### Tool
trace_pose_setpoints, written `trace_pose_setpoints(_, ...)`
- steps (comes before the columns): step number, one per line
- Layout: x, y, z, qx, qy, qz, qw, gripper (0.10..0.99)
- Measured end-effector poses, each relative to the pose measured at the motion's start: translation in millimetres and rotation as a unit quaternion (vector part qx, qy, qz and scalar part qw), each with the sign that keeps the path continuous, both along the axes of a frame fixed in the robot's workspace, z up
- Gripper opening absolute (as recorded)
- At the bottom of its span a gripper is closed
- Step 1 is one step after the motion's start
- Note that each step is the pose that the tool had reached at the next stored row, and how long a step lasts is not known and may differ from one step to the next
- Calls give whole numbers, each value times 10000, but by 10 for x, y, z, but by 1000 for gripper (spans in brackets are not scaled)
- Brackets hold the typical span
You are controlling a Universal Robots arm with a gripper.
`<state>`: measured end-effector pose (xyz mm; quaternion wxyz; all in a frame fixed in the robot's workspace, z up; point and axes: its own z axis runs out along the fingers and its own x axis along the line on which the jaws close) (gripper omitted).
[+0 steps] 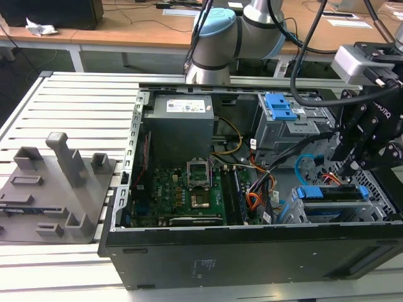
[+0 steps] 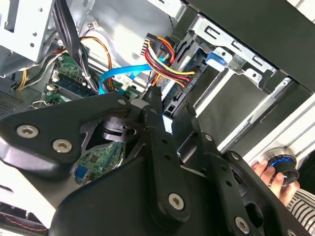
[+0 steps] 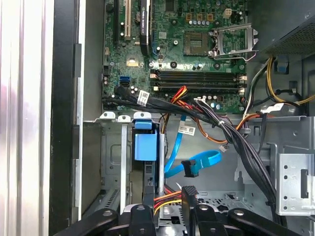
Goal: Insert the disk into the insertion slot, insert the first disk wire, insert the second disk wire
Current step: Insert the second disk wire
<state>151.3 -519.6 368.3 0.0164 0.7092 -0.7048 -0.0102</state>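
The disk (image 1: 334, 192), in its blue carrier, sits inside the insertion slot (image 1: 291, 214), the grey perforated cage at the case's front right. In the first wrist view the carrier's blue tab (image 3: 146, 145) stands between the slot's walls (image 3: 110, 147). My gripper (image 1: 347, 173) hangs just above the disk's rear end. It is part open at a black connector (image 3: 189, 197) with red, yellow and black wires (image 2: 167, 64), one disk wire, close behind the disk (image 2: 216, 58). A blue flat disk wire (image 3: 197, 164) with a black plug lies loose beside it.
A taller grey bay with a blue latch (image 1: 280, 107) stands behind the slot. Black cable bundles (image 3: 231, 137) cross above the motherboard (image 1: 182, 195). A grey fixture plate (image 1: 56, 189) lies outside the case on the exterior view's left. A hand (image 2: 268, 172) rests by a blue-ringed button (image 2: 283, 164).
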Motion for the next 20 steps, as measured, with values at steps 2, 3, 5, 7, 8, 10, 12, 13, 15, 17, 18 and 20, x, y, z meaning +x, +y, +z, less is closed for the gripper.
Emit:
trace_pose_setpoints(2,9,40,1,-1,0,10,10000,361)
trace_pose_setpoints(3,14,52,0,0,0,16,10000,361)
trace_pose_setpoints(5,21,58,1,-1,0,37,10000,361)
trace_pose_setpoints(7,21,62,-1,0,0,157,9999,361)
trace_pose_setpoints(8,22,63,-1,0,0,242,9997,361)
trace_pose_setpoints(10,22,66,-1,0,0,542,9985,361)
trace_pose_setpoints(12,22,66,-1,-1,0,550,9985,361)
trace_pose_setpoints(13,22,67,-2,-1,0,550,9985,361)
trace_pose_setpoints(15,14,93,-3,-1,0,549,9985,361)
trace_pose_setpoints(17,-1,134,-4,-1,0,550,9985,361)
trace_pose_setpoints(18,-21,146,-6,-1,0,551,9985,361)
trace_pose_setpoints(20,-73,152,-9,-1,0,550,9985,361)
